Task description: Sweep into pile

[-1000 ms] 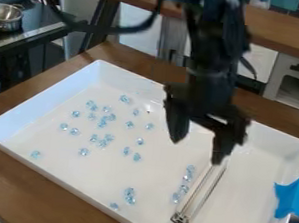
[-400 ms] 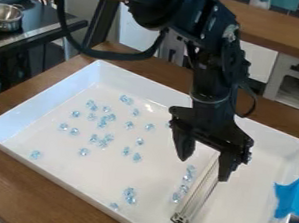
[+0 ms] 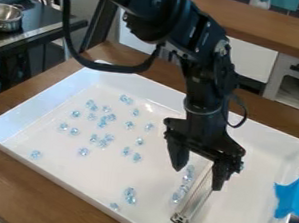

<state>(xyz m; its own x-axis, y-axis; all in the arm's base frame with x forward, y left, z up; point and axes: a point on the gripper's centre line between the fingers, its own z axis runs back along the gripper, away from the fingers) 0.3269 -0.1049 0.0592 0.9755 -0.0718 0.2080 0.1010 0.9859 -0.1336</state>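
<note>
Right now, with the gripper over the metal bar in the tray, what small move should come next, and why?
Probably ease the gripper slightly lower, fingers apart, ready to close. Its fingers stand on either side of the long metal bar, which lies in the tray ungrasped, and the scattered beads likely need it for sweeping.

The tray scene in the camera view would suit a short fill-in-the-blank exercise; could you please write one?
The gripper's two fingers are ____, not shut.
Most of the clear bluish pieces lie to the ____ of the long metal tool in this view.
The tray is coloured ____.
The flap at the tray's right rim is coloured ____.

Missing words: open; left; white; blue.
</note>
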